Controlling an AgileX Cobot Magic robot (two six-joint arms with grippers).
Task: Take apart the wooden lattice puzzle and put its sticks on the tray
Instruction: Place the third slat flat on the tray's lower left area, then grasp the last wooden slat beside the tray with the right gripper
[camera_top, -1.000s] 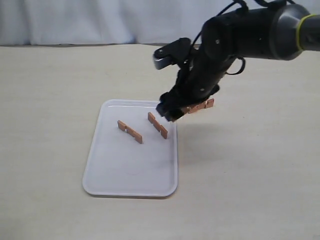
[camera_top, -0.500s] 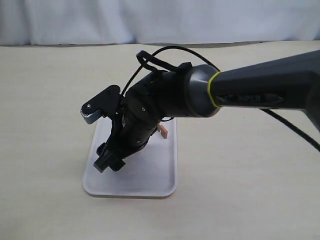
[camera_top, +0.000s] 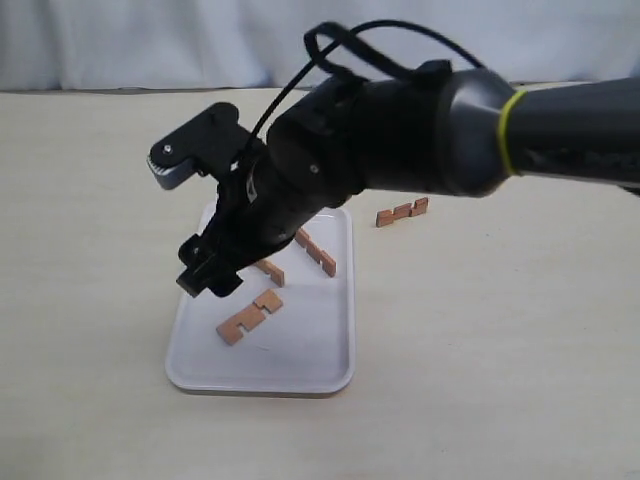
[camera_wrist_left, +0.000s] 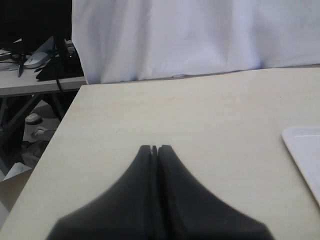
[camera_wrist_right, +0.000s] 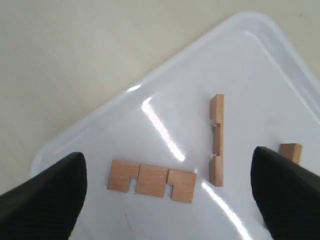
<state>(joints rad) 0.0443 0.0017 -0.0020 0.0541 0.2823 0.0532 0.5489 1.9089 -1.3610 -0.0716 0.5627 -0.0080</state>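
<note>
Since a second ago the right gripper (camera_top: 208, 278) has swung from the tray's far right edge to its near left part, and a third stick (camera_top: 248, 317) now lies flat on the white tray (camera_top: 300, 375), where only two lay before. In the right wrist view the gripper (camera_wrist_right: 167, 160) hangs spread and empty over that notched stick (camera_wrist_right: 151, 181), beside another stick (camera_wrist_right: 216, 140) standing on edge. The lattice is fully apart. One last stick (camera_top: 402, 212) lies on the table (camera_top: 500, 330), just off the tray's right side. The left gripper (camera_wrist_left: 154, 150) rests pressed together, holding nothing, well left of the tray (camera_wrist_left: 305, 145). The release step looks finished. Next the right arm should probably lift clear, cross back over the tray, and close across the last stick's narrow width.
</note>
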